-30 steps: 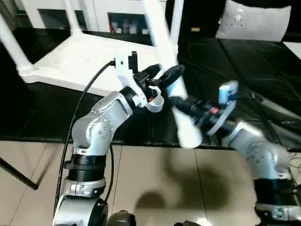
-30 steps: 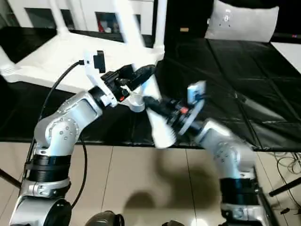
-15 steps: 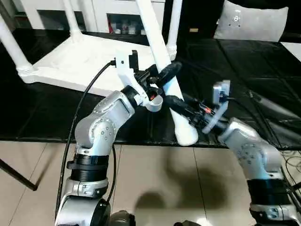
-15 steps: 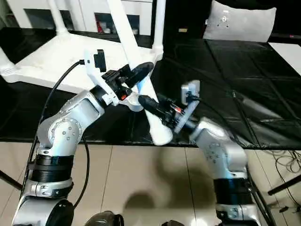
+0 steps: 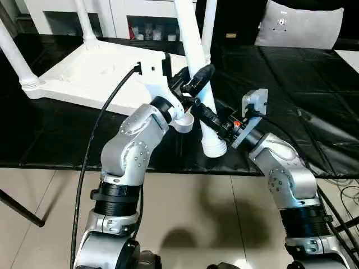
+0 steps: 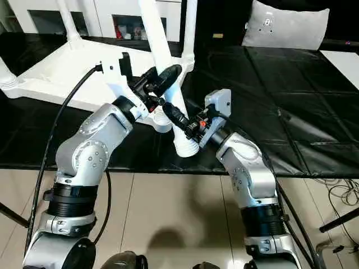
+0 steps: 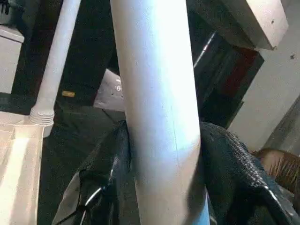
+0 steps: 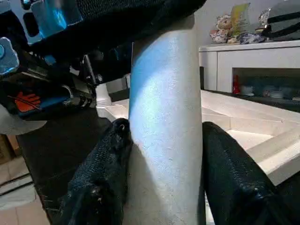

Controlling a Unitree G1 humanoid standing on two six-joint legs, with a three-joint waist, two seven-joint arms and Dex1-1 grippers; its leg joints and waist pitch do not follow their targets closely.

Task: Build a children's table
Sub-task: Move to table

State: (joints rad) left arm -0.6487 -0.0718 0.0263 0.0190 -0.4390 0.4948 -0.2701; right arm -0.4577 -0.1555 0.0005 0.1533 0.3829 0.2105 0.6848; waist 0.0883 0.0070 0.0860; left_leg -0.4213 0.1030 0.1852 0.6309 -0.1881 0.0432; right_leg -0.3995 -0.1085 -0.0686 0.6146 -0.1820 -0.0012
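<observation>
Both the left gripper [image 5: 197, 84] and the right gripper [image 5: 208, 119] clasp one loose white leg [image 5: 197, 67], slanting above the work table's [image 5: 314, 112] front edge.

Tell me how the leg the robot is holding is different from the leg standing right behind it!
The held leg leans and hangs free in both grippers, flared end down. The leg behind stands straight up, plugged into the table top. Both are long white tubes.

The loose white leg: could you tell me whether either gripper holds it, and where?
Both hold the leg: the left gripper mid-shaft, the right gripper nearer its flared end.
</observation>
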